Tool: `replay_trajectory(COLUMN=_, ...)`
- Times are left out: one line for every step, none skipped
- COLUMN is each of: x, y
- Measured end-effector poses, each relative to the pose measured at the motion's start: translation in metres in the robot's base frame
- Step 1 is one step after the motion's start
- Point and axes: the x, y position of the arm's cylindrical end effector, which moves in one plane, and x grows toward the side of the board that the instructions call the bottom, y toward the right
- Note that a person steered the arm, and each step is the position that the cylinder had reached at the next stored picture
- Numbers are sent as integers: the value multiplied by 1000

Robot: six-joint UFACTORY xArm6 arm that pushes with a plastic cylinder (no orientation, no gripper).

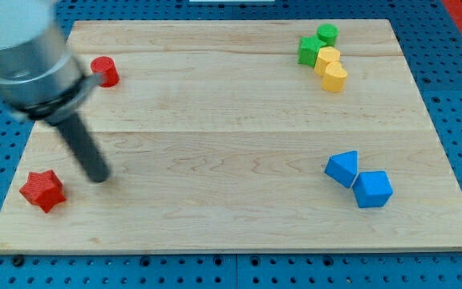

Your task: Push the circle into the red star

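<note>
A red circle block (105, 71) sits near the board's top left. A red star block (42, 191) lies at the bottom left. My tip (99, 176) rests on the board to the right of the red star, a short gap apart, and well below the red circle. The arm's grey body (26, 56) fills the top left and hides part of the board beside the circle.
Two green blocks (318, 42) and two yellow blocks (331, 71) cluster at the top right. A blue triangle-like block (343, 168) and a blue cube-like block (372, 189) touch at the right. The wooden board (231, 233) lies on a blue pegboard.
</note>
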Motion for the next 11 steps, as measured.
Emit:
replay_trajectory(x=-74, y=37)
replay_trajectory(x=-148, y=37)
replay_trajectory(x=-198, y=2)
replay_trajectory(x=-225, y=-21)
replay_trajectory(x=-192, y=-55)
replay_trajectory(x=-157, y=-71)
replay_trajectory(x=-142, y=-71)
replay_trajectory(x=-136, y=-92)
replay_trajectory(x=-97, y=-92)
replay_trajectory(x=-70, y=-90)
replay_trajectory(x=-75, y=-97)
